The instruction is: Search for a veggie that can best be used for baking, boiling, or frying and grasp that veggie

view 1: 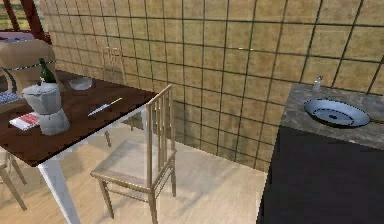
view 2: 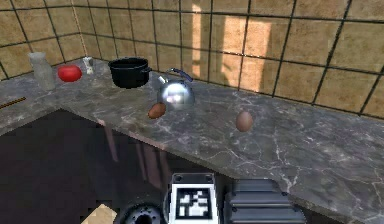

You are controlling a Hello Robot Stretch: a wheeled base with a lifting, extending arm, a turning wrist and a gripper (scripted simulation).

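Note:
A small brown oval thing, potato-like in colour, lies on the marbled stone counter just in front of a shiny metal kettle. A second brownish oval, egg-like, lies further toward the arm side view's right. A red round thing sits at the counter's far left. At the bottom edge stand the arm's white marked square and, right of it, the gripper as a dark body cut off by the edge. I cannot tell whether it holds anything.
A black pot, a small shaker and a glass jar stand by the tiled wall. Ahead are a dark-topped table with a grey pot, a wooden chair and a shallow round thing on a dark counter.

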